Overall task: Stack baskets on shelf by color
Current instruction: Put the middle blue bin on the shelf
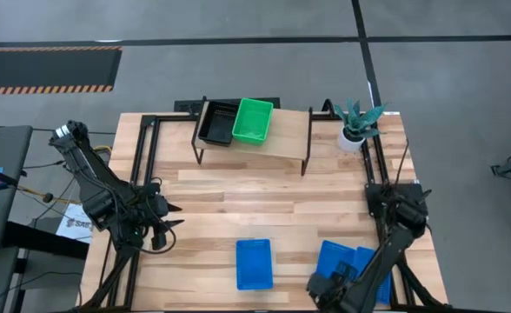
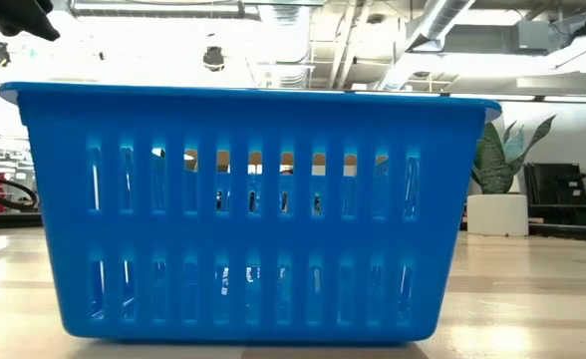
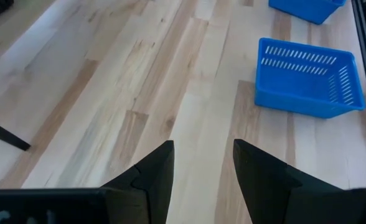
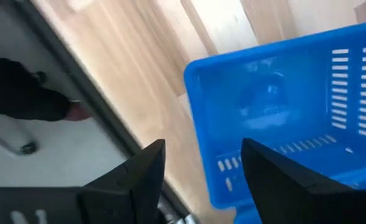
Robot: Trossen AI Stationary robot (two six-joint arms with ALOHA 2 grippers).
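The light-wood shelf (image 1: 287,139) stands at the table's far side. A black basket (image 1: 217,123) and a green basket (image 1: 253,120) rest on it side by side. One blue basket (image 1: 254,263) sits on the table near the front edge; it fills the low view (image 2: 253,209) and shows in the left wrist view (image 3: 307,78). Two overlapping blue baskets (image 1: 338,259) lie at the front right. My right gripper (image 1: 320,285) is open just over their near-left corner, with a basket's end wall (image 4: 201,124) between its fingers (image 4: 149,171). My left gripper (image 1: 175,217) is open and empty at the table's left.
A potted plant (image 1: 355,126) in a white pot stands at the far right corner, beside the shelf. Bare wooden tabletop (image 1: 264,200) lies between the shelf and the blue baskets. The table's front edge is close to my right gripper.
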